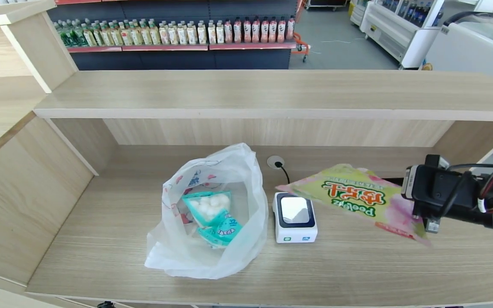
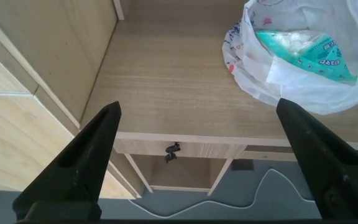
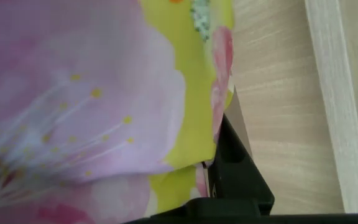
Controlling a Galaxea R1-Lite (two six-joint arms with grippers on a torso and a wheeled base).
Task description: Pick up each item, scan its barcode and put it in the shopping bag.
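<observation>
Teal packets (image 1: 212, 209) are already lying inside the white shopping bag (image 1: 246, 171), which stands open on the wooden counter (image 1: 357, 265), so part of the job looks done. Now the action is on the right: the right gripper (image 1: 420, 207) is pinching a green-and-pink snack pouch (image 1: 349, 196) by its right edge and holding it flat in the air. The pouch's left corner reaches over the back edge of the barcode scanner (image 1: 294, 216), which sits just right of the bag. I'd call this the scanning step, though whether the code has registered, nobody can tell from here. That leaves the pouch to go into the bag, a short carry to the left over the scanner. The head view gives the whole layout of bag, scanner and pouch in a row. The right wrist view brings in the pinch itself, with the pouch's pink and yellow film (image 3: 92, 93) pressed against a black finger (image 3: 235, 168) and the counter below. The left wrist view brings in the left gripper (image 2: 197, 106), claw spread wide and holding nothing, hanging off the counter's near left edge with the bag (image 2: 272, 87) ahead to its right.
</observation>
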